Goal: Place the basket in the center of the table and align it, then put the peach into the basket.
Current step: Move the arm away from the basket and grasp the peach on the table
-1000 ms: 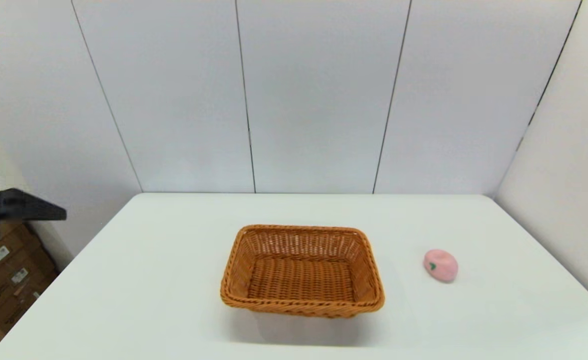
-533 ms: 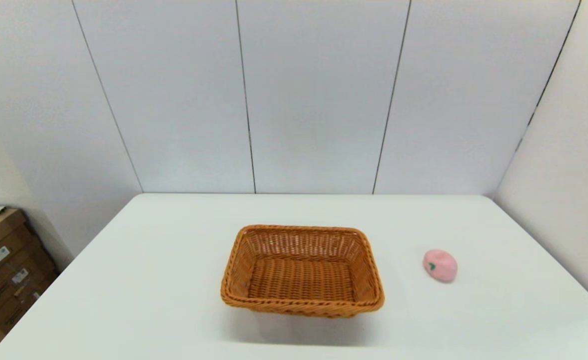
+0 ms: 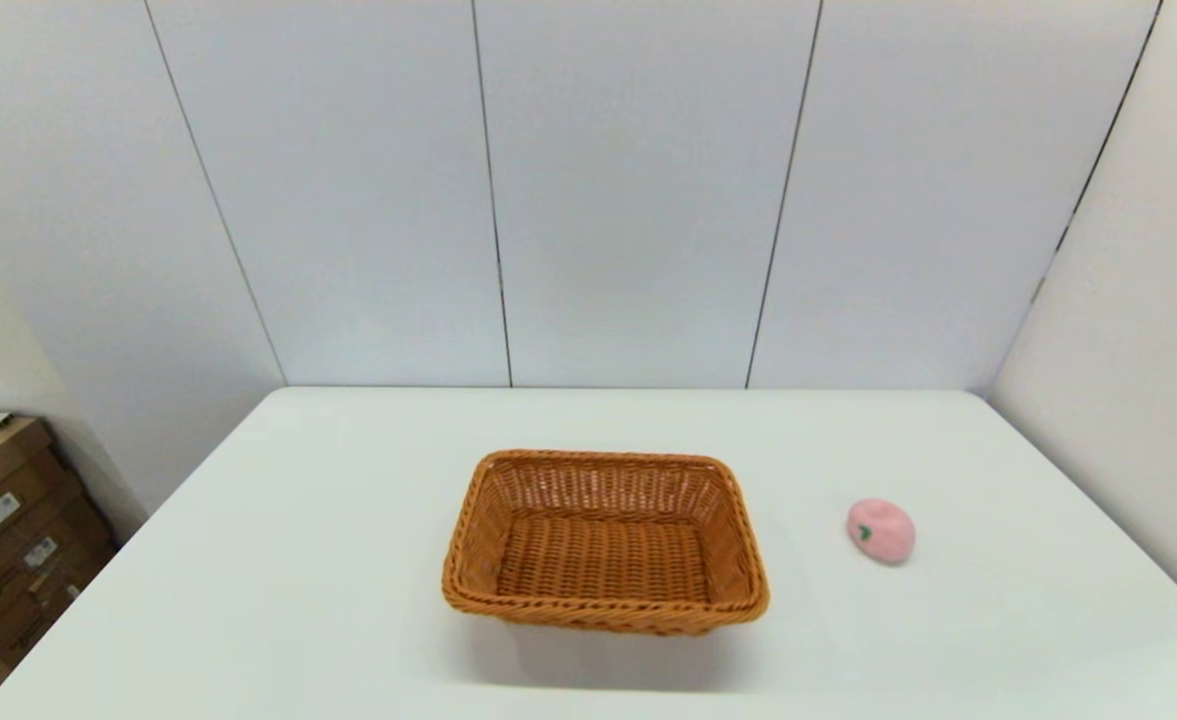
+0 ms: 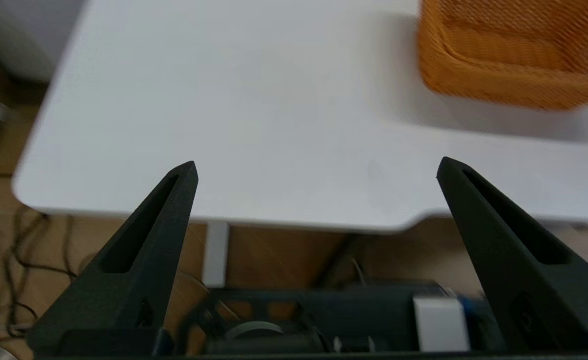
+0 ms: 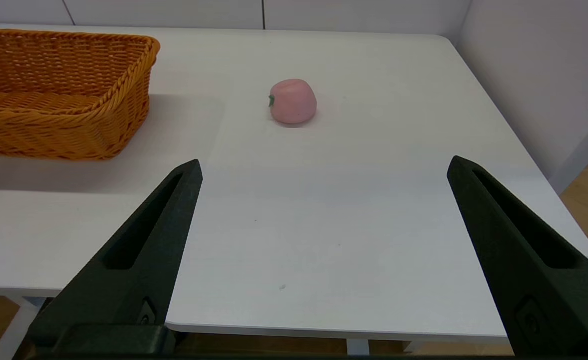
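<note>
The orange-brown wicker basket (image 3: 605,542) stands empty near the middle of the white table (image 3: 298,560), its long sides square to the table edges. The pink peach (image 3: 881,530) lies on the table to the basket's right, apart from it. Neither arm shows in the head view. In the left wrist view my left gripper (image 4: 316,170) is open, held back by the table's near left edge, with the basket (image 4: 513,55) well beyond it. In the right wrist view my right gripper (image 5: 323,167) is open over the table's near right edge, the peach (image 5: 293,101) ahead of it and the basket (image 5: 59,90) off to one side.
White wall panels close off the back and right sides of the table. Cardboard boxes (image 3: 8,550) are stacked on the floor off the table's left edge. Cables and the robot's base (image 4: 323,320) lie below the left gripper.
One second ago the left arm's black gripper showed at the left edge of the head view; it has since dropped out of that view. Basket and peach have not moved.
</note>
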Motion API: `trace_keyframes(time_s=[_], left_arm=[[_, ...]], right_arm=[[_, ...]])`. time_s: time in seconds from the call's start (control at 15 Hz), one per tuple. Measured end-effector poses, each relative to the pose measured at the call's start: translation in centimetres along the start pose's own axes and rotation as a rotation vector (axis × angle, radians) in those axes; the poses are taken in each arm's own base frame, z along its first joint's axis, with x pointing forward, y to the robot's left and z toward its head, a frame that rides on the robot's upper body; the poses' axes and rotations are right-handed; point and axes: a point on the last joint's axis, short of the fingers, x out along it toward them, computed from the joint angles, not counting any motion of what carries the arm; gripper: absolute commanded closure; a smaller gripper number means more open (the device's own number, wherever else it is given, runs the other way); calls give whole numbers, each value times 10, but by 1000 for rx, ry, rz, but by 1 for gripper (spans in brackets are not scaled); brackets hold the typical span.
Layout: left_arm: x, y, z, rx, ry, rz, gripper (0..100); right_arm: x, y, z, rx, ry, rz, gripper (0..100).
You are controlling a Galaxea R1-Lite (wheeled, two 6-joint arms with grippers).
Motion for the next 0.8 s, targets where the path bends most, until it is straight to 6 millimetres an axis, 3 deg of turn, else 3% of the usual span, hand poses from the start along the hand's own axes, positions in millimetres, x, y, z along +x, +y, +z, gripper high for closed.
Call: trace_keyframes(time_s=[0.2, 0.8], left_arm=[[11, 3, -2, 23, -159, 28, 0], [14, 8, -20, 77, -207, -24, 0]], right_arm=[[0, 0, 0, 1, 0, 0, 0], [0, 0, 0, 1, 0, 0, 0]])
